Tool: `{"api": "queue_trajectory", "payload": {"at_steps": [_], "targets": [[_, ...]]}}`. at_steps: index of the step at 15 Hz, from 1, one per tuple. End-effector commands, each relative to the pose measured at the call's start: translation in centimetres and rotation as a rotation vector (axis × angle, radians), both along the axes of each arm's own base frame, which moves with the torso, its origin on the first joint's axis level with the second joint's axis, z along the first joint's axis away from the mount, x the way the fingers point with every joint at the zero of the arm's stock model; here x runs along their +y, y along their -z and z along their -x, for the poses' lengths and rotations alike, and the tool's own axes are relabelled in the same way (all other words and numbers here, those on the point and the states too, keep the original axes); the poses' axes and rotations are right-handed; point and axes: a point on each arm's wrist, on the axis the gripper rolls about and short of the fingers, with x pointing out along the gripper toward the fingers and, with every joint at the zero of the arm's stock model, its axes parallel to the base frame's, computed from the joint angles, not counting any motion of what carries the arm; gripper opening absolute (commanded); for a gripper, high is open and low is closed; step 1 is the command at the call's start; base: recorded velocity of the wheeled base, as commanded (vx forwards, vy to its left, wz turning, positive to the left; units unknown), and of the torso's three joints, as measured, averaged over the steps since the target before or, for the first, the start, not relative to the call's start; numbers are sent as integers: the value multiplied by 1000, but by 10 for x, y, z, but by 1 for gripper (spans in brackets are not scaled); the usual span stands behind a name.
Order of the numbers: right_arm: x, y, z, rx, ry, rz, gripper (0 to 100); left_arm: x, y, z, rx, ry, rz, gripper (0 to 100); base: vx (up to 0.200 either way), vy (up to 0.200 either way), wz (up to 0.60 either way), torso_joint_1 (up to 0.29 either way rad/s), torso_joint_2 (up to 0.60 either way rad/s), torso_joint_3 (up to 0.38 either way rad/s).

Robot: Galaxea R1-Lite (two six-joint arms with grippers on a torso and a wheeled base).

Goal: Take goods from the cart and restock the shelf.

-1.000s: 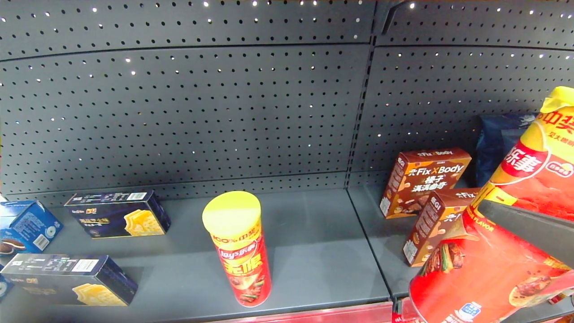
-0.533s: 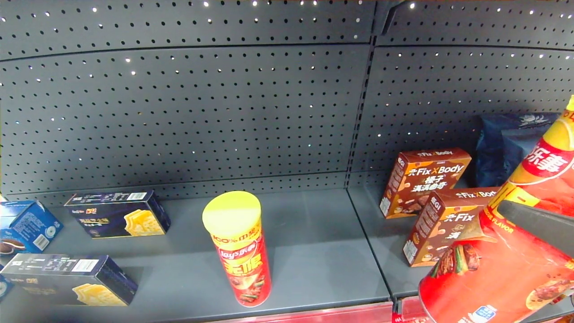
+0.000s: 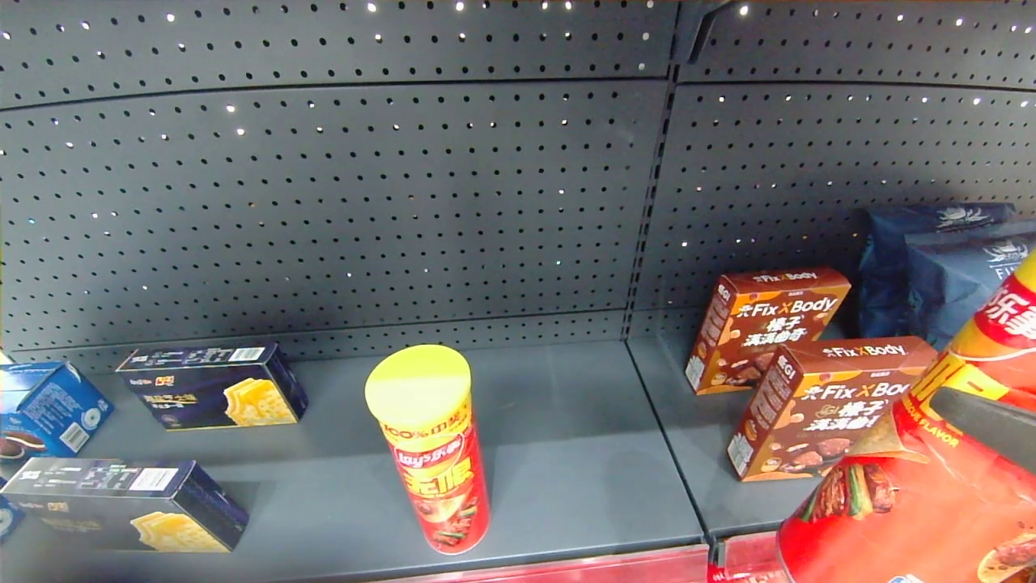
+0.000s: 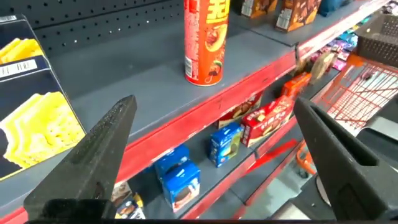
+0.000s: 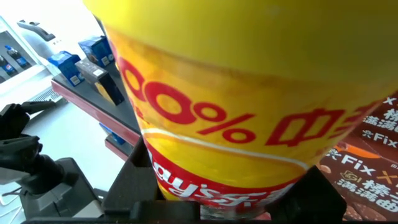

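Observation:
A red chip can with a yellow top leans tilted at the lower right of the head view, in front of the shelf's right bay. My right gripper is shut on it, and one dark finger crosses the can's side. A second can of the same kind, with a yellow lid, stands upright near the front edge of the grey shelf. My left gripper hangs open and holds nothing, in front of the shelf's left part, with that upright can beyond it.
Two brown snack boxes and dark blue bags fill the right bay. Two dark blue boxes and a blue cookie box lie at the left. A red wire cart stands beside lower shelves of goods.
The held can has slid right and down toward the picture's corner, uncovering the nearer brown box and the blue bags. Everything on the shelf stays put.

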Motion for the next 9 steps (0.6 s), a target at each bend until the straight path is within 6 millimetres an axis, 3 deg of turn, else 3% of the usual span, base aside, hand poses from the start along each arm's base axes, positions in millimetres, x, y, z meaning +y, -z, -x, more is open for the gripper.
{"api": "queue_trajectory", "payload": {"at_steps": [1,3,9], "targets": [[0,1,0,1,0,2,0,1,-1,0,3,-22,6,100,0,0,0,0,0,0],[0,1,0,1,0,2,0,3,0,0,27,-145,-3,100,0,0,0,0,0,0],[5,5,-7,17,18,27,0,2,-1,0,40,-114,8,100,0,0,0,0,0,0]]}}
